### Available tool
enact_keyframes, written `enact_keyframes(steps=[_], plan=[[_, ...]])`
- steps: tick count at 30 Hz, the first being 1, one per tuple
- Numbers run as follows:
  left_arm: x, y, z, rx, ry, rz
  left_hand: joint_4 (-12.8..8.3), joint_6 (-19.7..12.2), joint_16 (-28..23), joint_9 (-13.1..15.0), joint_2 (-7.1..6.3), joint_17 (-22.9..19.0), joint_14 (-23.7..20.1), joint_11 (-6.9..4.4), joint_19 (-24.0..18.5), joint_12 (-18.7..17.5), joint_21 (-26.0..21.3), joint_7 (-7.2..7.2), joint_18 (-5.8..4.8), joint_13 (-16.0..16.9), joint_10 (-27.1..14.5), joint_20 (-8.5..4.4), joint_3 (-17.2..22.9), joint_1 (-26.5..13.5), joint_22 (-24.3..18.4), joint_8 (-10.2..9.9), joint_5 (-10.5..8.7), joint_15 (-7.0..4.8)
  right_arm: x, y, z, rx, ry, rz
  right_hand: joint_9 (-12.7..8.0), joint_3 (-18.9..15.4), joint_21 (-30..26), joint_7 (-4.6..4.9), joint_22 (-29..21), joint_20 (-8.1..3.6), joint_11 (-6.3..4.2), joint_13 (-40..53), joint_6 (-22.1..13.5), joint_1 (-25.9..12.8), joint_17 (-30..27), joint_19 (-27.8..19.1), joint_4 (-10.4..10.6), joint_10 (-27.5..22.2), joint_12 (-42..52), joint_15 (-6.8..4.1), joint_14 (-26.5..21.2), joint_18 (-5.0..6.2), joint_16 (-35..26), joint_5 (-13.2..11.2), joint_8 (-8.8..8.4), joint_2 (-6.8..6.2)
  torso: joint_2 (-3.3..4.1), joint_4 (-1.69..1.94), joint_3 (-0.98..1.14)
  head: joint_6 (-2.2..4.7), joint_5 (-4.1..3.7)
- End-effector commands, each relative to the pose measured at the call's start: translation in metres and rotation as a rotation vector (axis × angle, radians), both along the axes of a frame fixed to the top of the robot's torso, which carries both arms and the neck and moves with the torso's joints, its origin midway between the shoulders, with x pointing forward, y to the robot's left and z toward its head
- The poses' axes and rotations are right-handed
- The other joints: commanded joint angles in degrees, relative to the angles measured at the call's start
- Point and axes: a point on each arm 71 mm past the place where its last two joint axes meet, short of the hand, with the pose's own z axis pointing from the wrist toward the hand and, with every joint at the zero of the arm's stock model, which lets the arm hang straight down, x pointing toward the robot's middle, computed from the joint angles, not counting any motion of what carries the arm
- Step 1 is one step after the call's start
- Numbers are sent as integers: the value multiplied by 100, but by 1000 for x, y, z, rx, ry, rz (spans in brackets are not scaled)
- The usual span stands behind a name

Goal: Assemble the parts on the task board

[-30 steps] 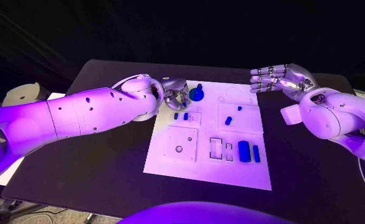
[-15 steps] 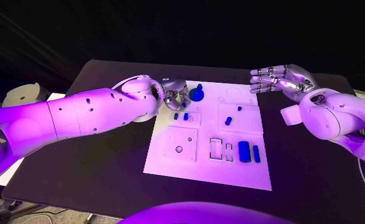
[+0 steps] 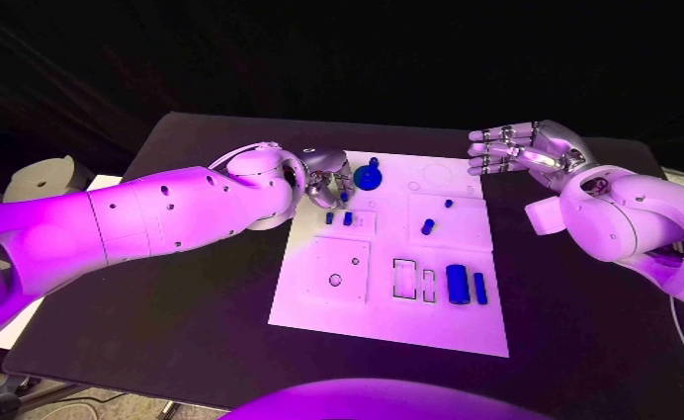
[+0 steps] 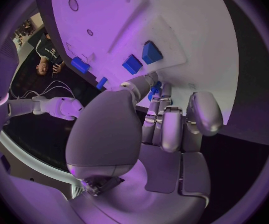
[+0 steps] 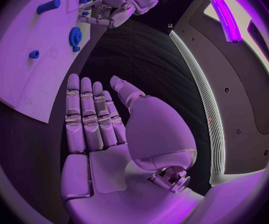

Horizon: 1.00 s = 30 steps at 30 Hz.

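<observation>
Head view: left robot hand (image 3: 328,181) pinches a small blue part (image 3: 344,197); right robot hand (image 3: 525,151) splayed, empty.

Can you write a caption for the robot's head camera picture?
Left hand reaches blue parts on the white task board; right hand waits open.

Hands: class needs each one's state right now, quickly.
Left hand: cannot be told; fingers curled at the task board.
Right hand: open, holding nothing.
</observation>
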Motion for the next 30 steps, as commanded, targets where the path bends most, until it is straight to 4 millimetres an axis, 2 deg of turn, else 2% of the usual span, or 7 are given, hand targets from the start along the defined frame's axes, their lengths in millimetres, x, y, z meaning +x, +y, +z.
enact_keyframes(steps=[1, 7, 10, 19, 25, 27, 30], plan=[[0, 2, -1, 4, 9, 11, 3, -56, -24, -2, 0, -16, 144, 8, -52, -14, -44, 12, 69, -5, -45, 8, -37, -55, -19, -26, 12, 30, 0, 1, 0, 4, -5, 17, -3, 28, -37, 19, -5, 3, -6, -4, 0, -58, -5, 49, -5, -23, -8, 11, 5, 35, -8, 19, -21, -19, 1, 0, 0, -2, -6], [1, 7, 0, -6, -1, 26, -14, -203, -32, -4, -16, -37, 145, 21, -67, -12, -164, 9, 93, -6, -188, 20, -89, -31, -118, -28, 19, 42, 1, -2, -1, -14, -10, 12, -4, 43, -41, 17, -10, -3, -8, -4, -3, -45, -12, 64, -15, -25, -9, 5, 17, 38, -2, 19, -22, -23, -2, 7, -6, 5, -13], [1, 13, 1, -19, -3, 39, -24, -291, -40, -1, -13, -58, 146, 23, -79, -8, -259, -9, 110, -11, -312, 22, -147, -10, -198, -23, 20, 41, 2, -4, -1, -32, -18, 10, -4, 61, -26, 9, -7, -22, -15, -4, -4, -36, -8, 124, -24, -26, -8, -15, 86, 42, 25, 12, -21, -32, -7, 4, -2, 4, -14], [3, 34, 11, -125, -51, 83, -31, -377, -68, 7, -6, -116, 141, 30, -87, 12, -420, -20, 135, -8, -486, 21, -357, 23, -330, -10, 9, 46, 5, -11, -2, -125, -50, 16, 10, 109, 123, -65, 47, -162, -87, 4, 87, 19, 46, 469, -68, 65, 32, -135, 413, 39, 124, -24, 9, -49, -11, 2, 2, 35, -12], [2, 51, 24, -427, 36, 158, -19, -188, -116, 34, 132, -211, 114, 36, -130, 148, -621, 49, 169, 19, -252, 19, -287, 102, -493, 62, 72, 47, 4, -11, -4, -267, -89, 70, 29, 107, 491, -187, 227, -428, -237, 11, 332, 224, 220, 1018, -204, 323, 114, -376, 1060, 33, 391, -56, 69, -39, -3, 6, 4, 75, 7], [2, 57, 28, -569, 79, 197, -19, -135, -284, 33, 168, -542, 6, 44, -245, 179, -929, 74, 231, 17, -197, 21, -214, 128, -749, 70, 82, 50, 4, -10, -4, -322, -111, 88, 37, 85, 696, -238, 335, -543, -302, 18, 436, 290, 318, 1272, -251, 437, 143, -469, 1372, 34, 538, 21, 95, -32, -8, -4, 1, 91, 3], [1, 64, 32, -773, 134, 261, 17, -34, -357, 41, 260, -670, -56, 18, -294, 306, -1031, 81, 248, 44, 10, 16, -123, 121, -823, 105, 96, 38, 2, -8, -4, -415, -147, 124, 39, 53, 1076, -324, 547, -703, -393, 23, 583, 330, 535, 1665, -314, 602, 159, -631, 1822, 12, 862, 206, 115, -54, -12, 3, 8, 99, -5]])
